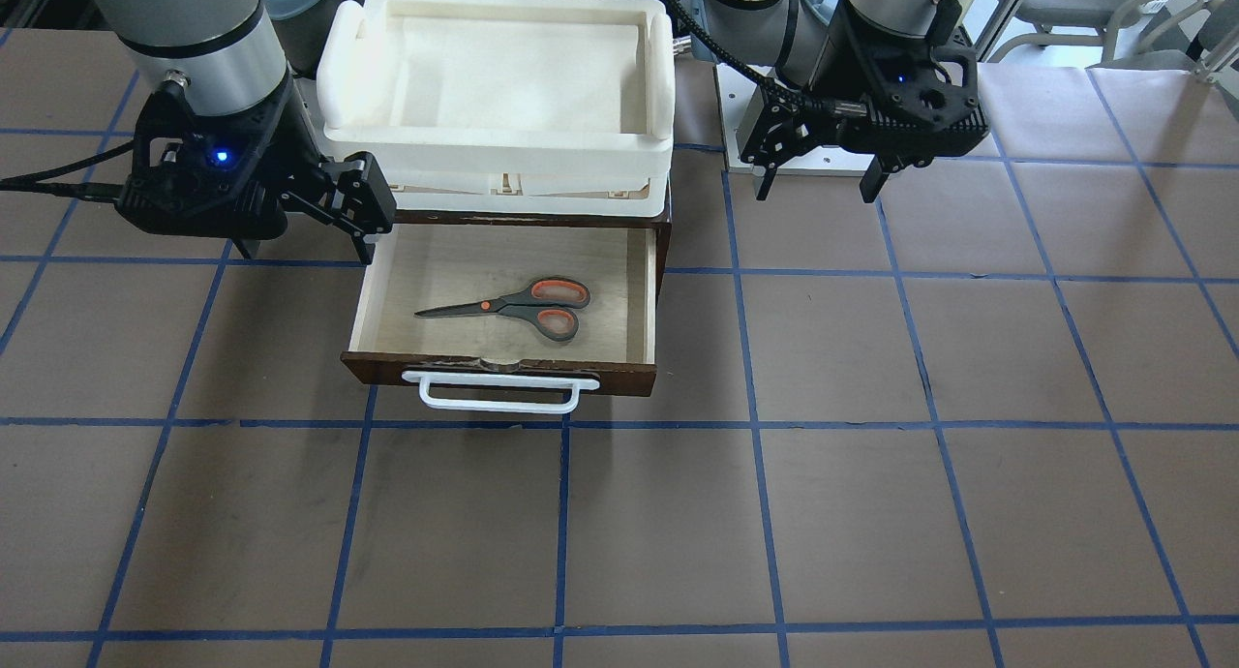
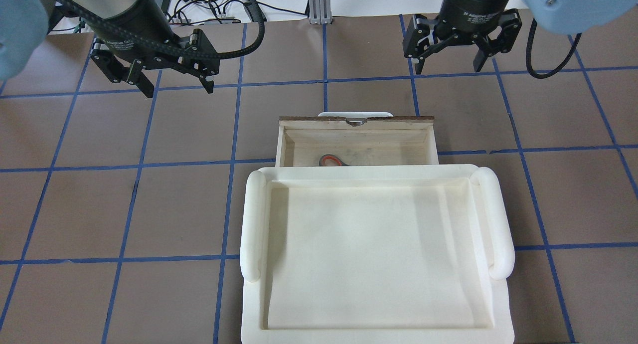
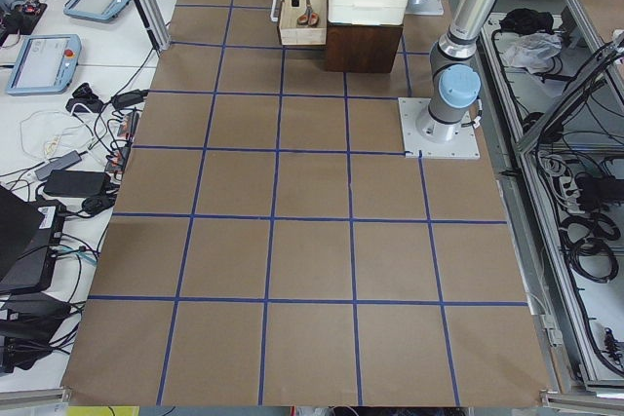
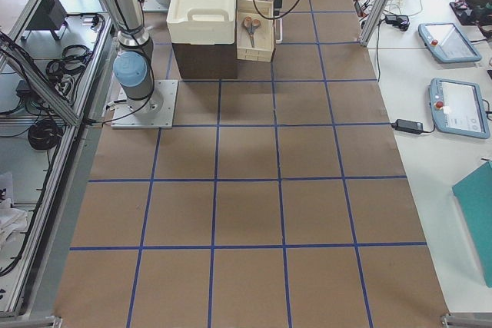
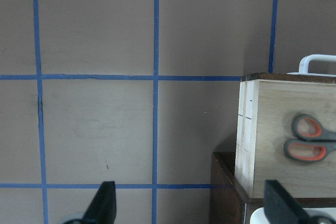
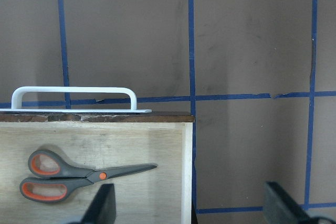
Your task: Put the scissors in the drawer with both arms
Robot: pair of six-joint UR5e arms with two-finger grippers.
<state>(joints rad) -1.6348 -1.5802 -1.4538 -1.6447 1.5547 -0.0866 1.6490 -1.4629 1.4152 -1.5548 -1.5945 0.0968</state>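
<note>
The scissors [image 1: 523, 307] lie flat on the pale floor of the drawer [image 1: 641, 290], which is pulled out, with its white bar handle [image 1: 498, 394] towards the table's far side. Their blades point to the robot's right. In the overhead view only an orange handle loop [image 2: 331, 160] shows past the foam tray. They also show in the left wrist view [image 5: 307, 142] and the right wrist view [image 6: 79, 174]. My left gripper [image 2: 179, 89] is open and empty, above the table left of the drawer. My right gripper [image 2: 448, 66] is open and empty, to the drawer's right.
A white foam tray [image 1: 658, 77] sits on top of the dark cabinet [image 3: 363, 46] that holds the drawer. Brown table paper with blue grid tape [image 1: 755, 426] surrounds it. The left arm's base plate [image 3: 439, 129] is beside the cabinet.
</note>
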